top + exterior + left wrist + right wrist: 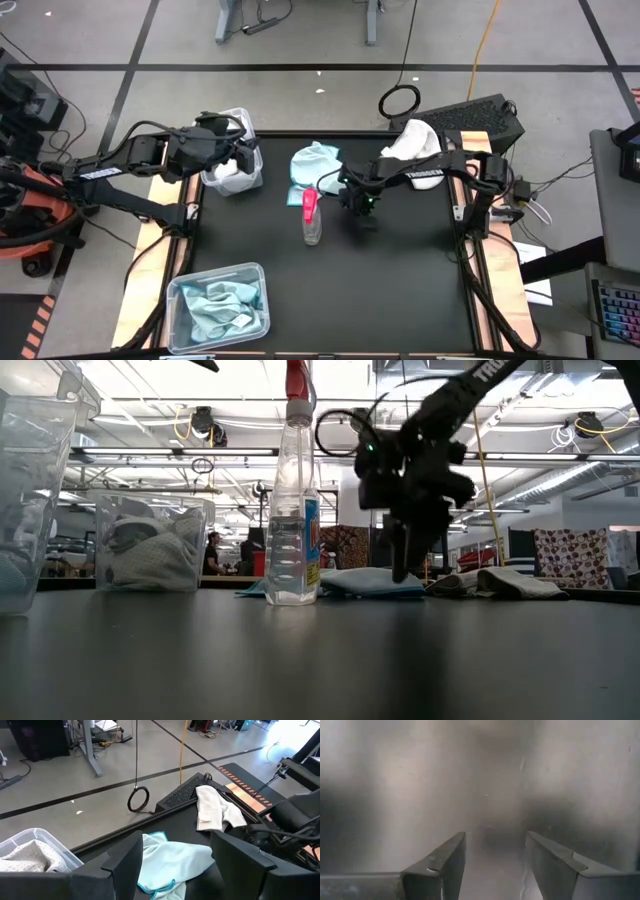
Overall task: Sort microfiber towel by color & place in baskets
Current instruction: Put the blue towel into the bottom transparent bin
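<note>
A light blue microfiber towel lies crumpled on the black table at the far middle. A white one lies at the far right, part of it over the table's edge. My right gripper hangs open just to the right of the blue towel, fingers pointing down a little above the table, with nothing between them. My left gripper stands open above the far-left basket, which holds white towels. It points toward the blue towel. The near-left basket holds light blue towels.
A clear spray bottle with a pink top stands upright in the table's middle, close to the left of my right gripper and near the blue towel. A dark speaker-like box sits beyond the far right corner. Bare black table spreads over the near right half.
</note>
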Controlling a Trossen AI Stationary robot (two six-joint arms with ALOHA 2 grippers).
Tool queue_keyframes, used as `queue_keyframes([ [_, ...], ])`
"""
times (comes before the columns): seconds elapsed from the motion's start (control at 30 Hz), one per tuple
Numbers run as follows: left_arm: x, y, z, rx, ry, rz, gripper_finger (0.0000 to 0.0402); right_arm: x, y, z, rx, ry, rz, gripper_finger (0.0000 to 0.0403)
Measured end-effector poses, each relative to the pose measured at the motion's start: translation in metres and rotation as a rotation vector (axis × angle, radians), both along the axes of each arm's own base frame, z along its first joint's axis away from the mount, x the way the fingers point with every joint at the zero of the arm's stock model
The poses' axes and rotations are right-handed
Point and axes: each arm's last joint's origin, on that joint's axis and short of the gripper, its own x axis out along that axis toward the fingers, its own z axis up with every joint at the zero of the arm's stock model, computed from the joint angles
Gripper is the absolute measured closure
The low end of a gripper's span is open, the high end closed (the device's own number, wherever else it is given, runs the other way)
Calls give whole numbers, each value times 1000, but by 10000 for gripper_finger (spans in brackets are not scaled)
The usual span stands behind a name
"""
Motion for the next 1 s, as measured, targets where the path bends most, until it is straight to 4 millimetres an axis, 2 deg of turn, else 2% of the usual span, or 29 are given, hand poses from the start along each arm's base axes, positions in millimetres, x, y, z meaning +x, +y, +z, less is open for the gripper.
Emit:
queue_keyframes([
  [0.17,0,0,0,3,5,5,164,-12,2,-22,8,5,-27,205],
  [0.33,-2,0,-3,7,45,16,164,-13,3,-25,8,1,-24,205],
  [0.5,-3,0,-4,9,53,19,164,-15,4,-17,3,-24,-22,205],
  [1.0,-6,1,-8,58,154,12,164,-17,1,32,-6,-236,-94,205],
])
